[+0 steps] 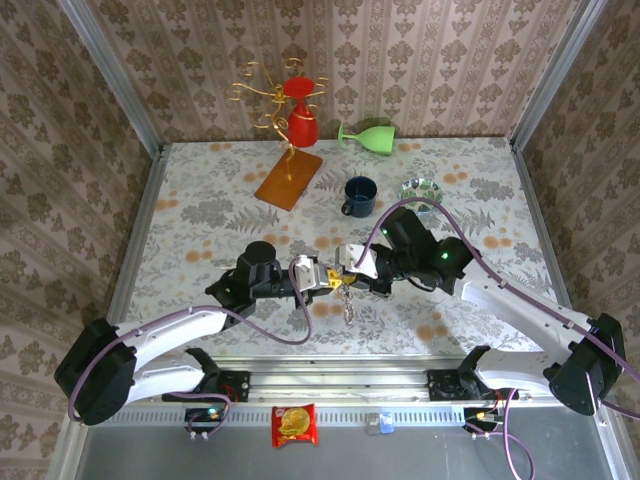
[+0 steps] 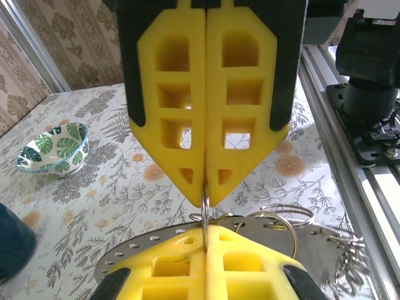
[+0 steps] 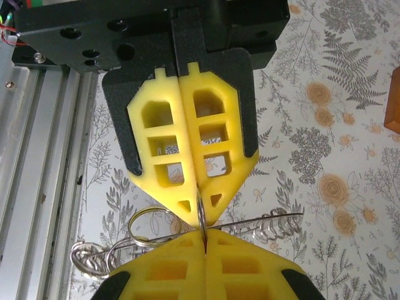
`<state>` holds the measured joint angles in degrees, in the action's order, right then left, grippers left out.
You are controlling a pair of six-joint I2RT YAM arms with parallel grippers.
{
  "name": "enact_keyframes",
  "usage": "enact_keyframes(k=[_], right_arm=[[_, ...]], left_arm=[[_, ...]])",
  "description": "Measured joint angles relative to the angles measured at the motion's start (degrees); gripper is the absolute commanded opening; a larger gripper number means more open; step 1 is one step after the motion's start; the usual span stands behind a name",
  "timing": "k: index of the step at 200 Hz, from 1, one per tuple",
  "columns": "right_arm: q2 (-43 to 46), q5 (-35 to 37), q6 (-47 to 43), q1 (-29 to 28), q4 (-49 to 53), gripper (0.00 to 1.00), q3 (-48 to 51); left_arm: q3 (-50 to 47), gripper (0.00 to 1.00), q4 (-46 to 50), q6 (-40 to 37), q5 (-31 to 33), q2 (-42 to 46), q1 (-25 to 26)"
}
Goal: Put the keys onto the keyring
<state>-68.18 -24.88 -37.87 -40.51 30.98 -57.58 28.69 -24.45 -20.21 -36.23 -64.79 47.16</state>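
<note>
Basically, left fingers (image 2: pixel 175 262) and right fingers (image 3: pixel 169 269) meet tip to tip above the table (image 1: pixel 200 210), both clamped on the thin keyring (image 2: pixel 205 203) held edge-on; keys (image 1: pixel 347 300) dangle just beneath.

The right gripper (image 3: pixel 205 237) and left gripper (image 3: pixel 199 219) meet tip to tip, jaws pressed together on a thin metal ring (image 3: pixel 201 207).

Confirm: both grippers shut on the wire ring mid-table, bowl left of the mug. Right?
Wrong on the bowl. In the top external view the bowl sits right of the mug, not left. The rest holds: the left gripper and the right gripper are both shut on the wire ring mid-table.
</note>
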Motion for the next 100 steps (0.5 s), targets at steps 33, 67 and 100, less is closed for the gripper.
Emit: enact_keyframes(k=[33,67,100], right_arm=[[5.3,-3.6,4.3,4.1,-6.2,0.31,6.1],[7.8,-5.2,7.5,5.5,-10.8,0.32,10.3],[7.1,-5.8,9.6,5.5,-14.2,0.33,12.7]], left_arm=[[0.0,0.00,-0.2,0.2,-0.4,0.4,-0.3],[-0.3,0.00,-3.2,1.8,-1.4,0.6,-0.5],[-1.5,0.00,-6.8,3.7,-2.3,0.6,-0.8]])
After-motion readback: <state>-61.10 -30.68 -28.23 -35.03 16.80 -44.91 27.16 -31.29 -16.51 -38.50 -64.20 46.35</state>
